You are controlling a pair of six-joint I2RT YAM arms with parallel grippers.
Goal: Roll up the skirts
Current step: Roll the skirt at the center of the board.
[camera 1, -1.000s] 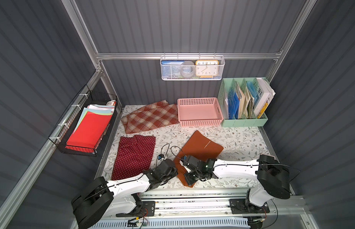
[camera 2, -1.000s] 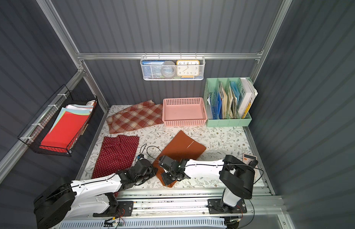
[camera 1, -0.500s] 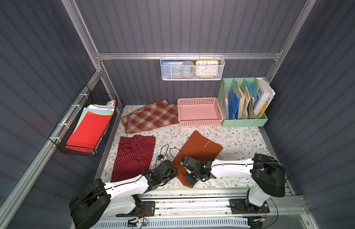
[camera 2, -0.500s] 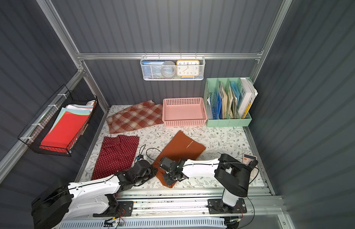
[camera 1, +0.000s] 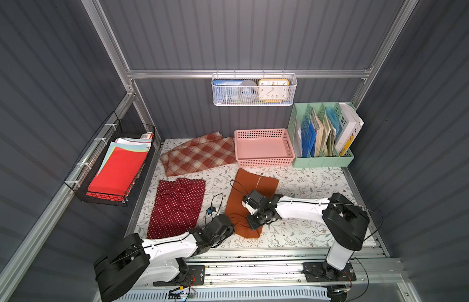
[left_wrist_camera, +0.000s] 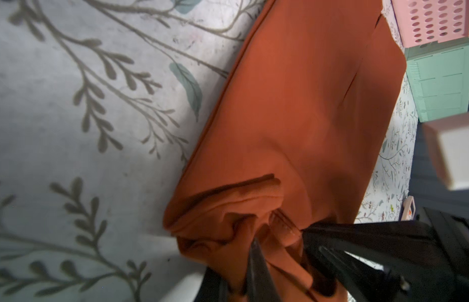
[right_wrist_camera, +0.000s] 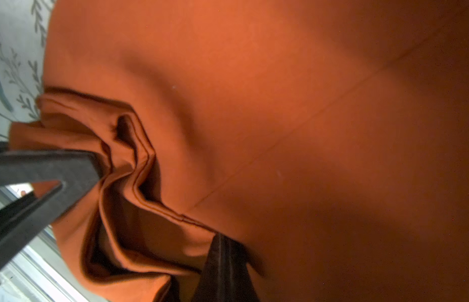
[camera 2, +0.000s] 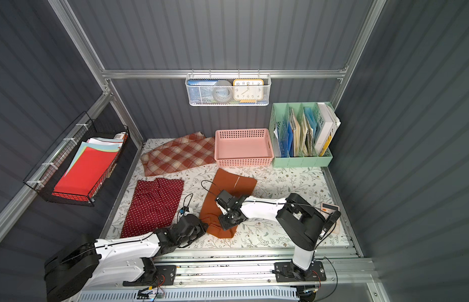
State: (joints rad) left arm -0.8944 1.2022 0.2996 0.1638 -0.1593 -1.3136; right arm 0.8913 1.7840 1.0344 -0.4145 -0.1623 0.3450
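Observation:
The rust-orange skirt [camera 1: 254, 183] [camera 2: 228, 185] lies mid-table, its near end bunched into folds [left_wrist_camera: 228, 209] [right_wrist_camera: 128, 162]. My left gripper [camera 1: 233, 225] [camera 2: 206, 226] [left_wrist_camera: 250, 251] is shut on the near left corner of that skirt. Beside it, my right gripper [camera 1: 255, 227] [camera 2: 227, 226] [right_wrist_camera: 223, 243] is shut on the same near hem, fingers pressed together on the cloth. The polka-dot skirt [camera 1: 177, 206] [camera 2: 152, 206] lies flat at the left. At the back left the plaid skirt [camera 1: 199, 154] [camera 2: 178, 155] is spread out.
A pink basket [camera 1: 263, 149] and a green file organiser [camera 1: 322, 159] stand at the back. A black wire basket [camera 1: 79, 193] holding red paper hangs on the left wall. A loose cable with a blue plug [camera 1: 211, 209] lies between the skirts. A small device [camera 2: 330, 208] rests at the right edge.
Both grippers have stayed shut on the orange skirt's near end, which has drawn slightly away from the front edge and bunched more. The right arm's elbow has swung a little.

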